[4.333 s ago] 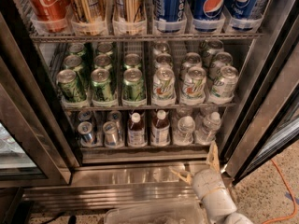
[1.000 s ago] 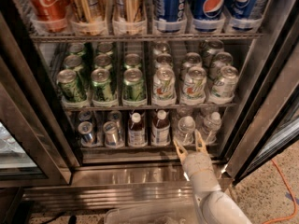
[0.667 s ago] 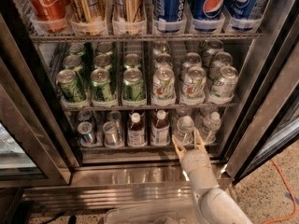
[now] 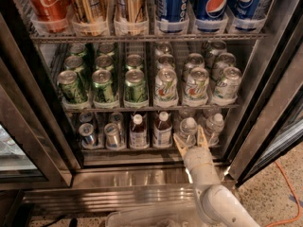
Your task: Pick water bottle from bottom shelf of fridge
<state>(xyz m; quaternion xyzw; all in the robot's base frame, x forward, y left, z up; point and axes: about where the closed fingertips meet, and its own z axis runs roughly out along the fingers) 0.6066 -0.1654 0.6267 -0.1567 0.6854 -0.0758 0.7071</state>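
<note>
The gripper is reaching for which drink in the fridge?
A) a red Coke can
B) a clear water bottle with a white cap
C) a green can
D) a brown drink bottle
B: the gripper is down at the bottom shelf, with its open fingers on either side of the water bottle, not by the cans higher up.
</note>
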